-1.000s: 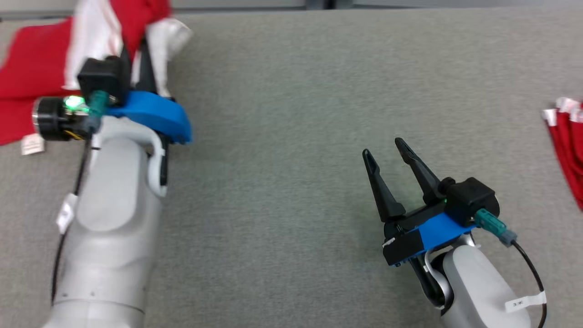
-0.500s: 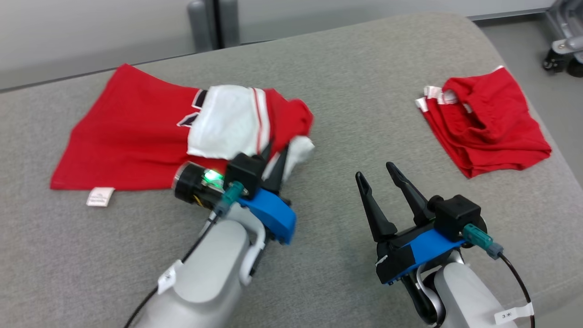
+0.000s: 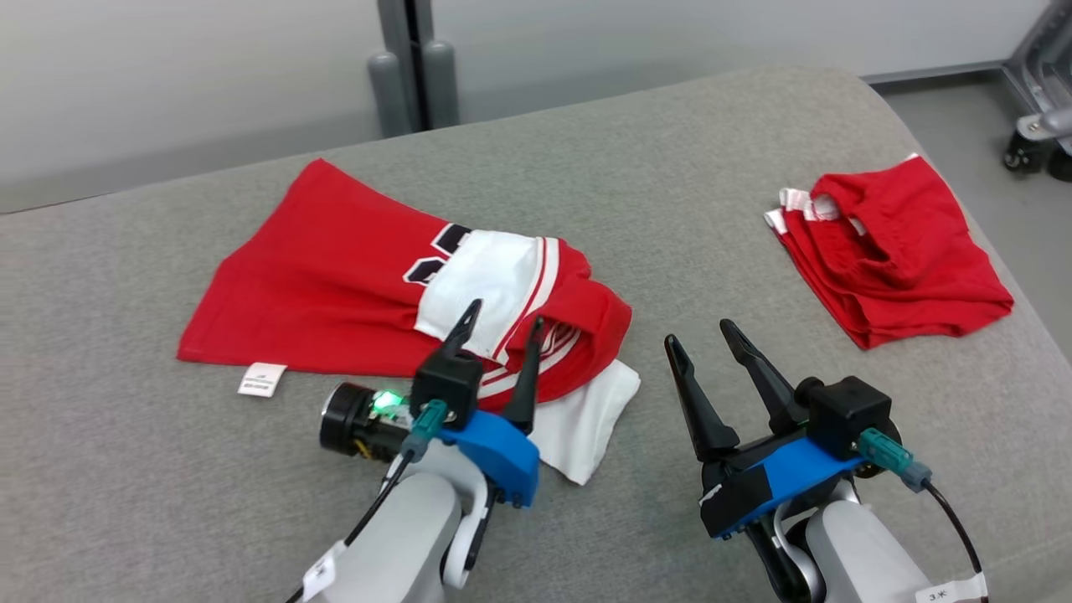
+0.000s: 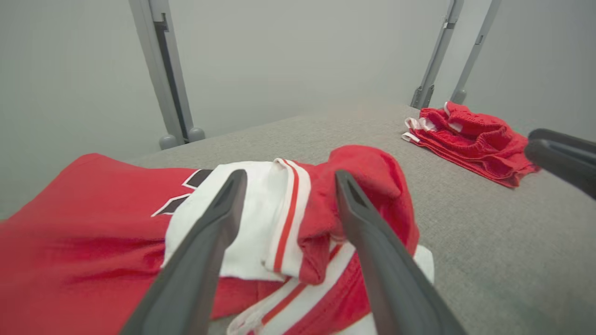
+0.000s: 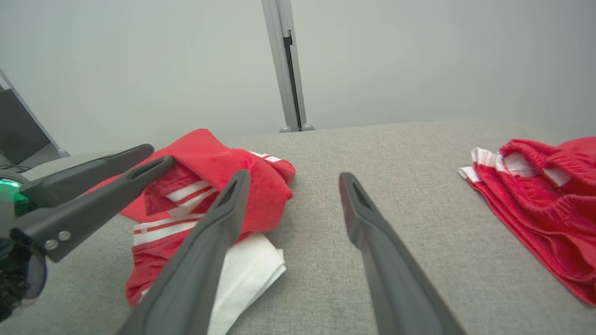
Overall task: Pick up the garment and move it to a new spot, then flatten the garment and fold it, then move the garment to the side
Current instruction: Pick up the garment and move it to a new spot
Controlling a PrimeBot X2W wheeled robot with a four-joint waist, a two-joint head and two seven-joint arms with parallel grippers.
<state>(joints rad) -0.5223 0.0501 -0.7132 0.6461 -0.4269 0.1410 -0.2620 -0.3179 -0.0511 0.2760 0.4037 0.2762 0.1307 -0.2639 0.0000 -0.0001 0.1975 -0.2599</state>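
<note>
We see a grey padded desk (image 3: 126, 469) carrying a red-and-white garment (image 3: 335, 285), which lies left of centre with its right end rumpled. A smaller red bundle (image 3: 896, 260) sits near the right edge. Our left gripper (image 3: 504, 311) is at the rumpled end, jaws wide and empty. Our right gripper (image 3: 699, 331) is just beside it, jaws also wide.

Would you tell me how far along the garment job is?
The red jersey lies on the grey table, so the first move looks done. The left gripper stands open over its bunched end, the right gripper open beside it. It is rumpled: flattening, folding and moving aside remain.
</note>
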